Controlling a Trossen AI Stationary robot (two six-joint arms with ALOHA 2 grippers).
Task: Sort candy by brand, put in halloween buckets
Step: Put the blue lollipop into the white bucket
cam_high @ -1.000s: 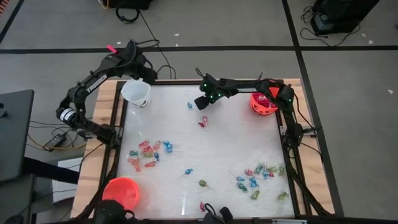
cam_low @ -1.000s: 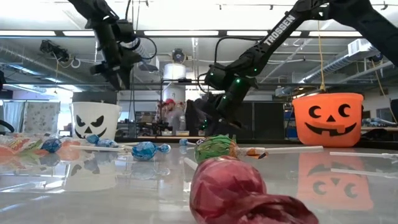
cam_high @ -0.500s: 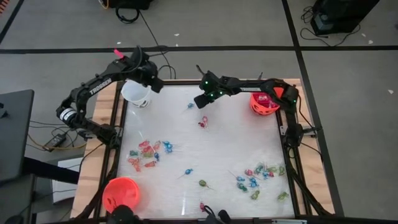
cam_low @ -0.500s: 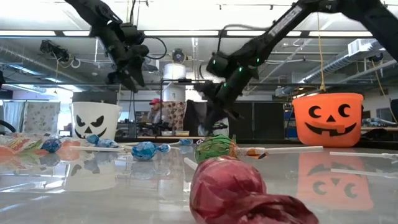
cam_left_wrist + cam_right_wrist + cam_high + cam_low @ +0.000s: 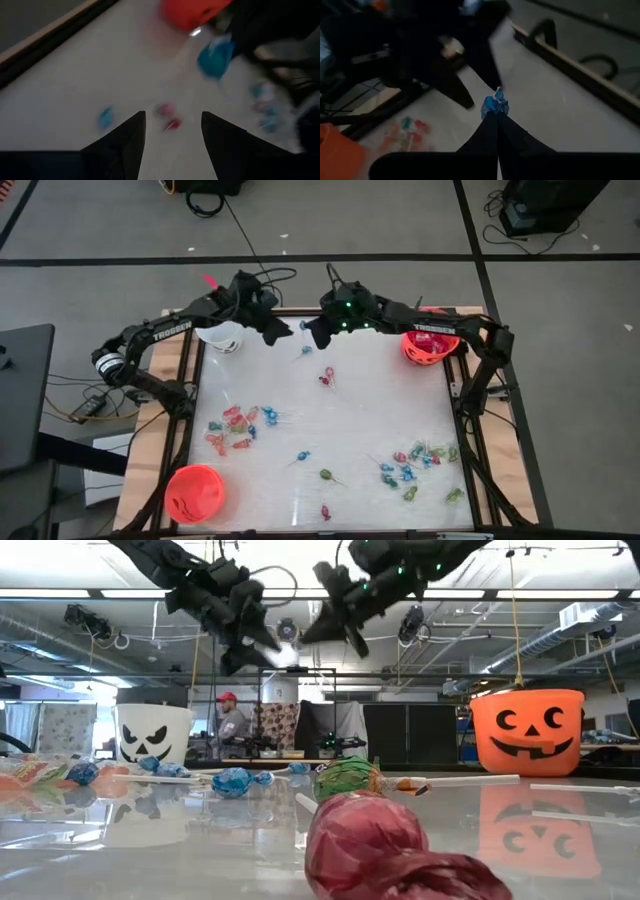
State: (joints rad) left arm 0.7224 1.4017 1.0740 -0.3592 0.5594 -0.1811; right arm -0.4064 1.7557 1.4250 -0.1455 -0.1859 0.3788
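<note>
Blue-wrapped lollipop [image 5: 494,106] is pinched in our right tool [image 5: 311,333], its fingers closed on it, lifted above the bench [image 5: 380,410]. Just beside it hovers our left tool [image 5: 284,332], fingers apart and holding nothing, with the white bucket [image 5: 222,337] behind it.

**Robotics lab with an open industrial ceiling**

A large workroom. Long fluorescent lights [image 5: 560,592] and bare ducts [image 5: 90,625] run overhead. A wood-framed white table [image 5: 330,420] stands on grey floor marked with dark tape lines [image 5: 300,258]. Cables [image 5: 235,225] trail across the floor. A person [image 5: 232,720] stands among equipment racks [image 5: 400,730] behind.
</note>
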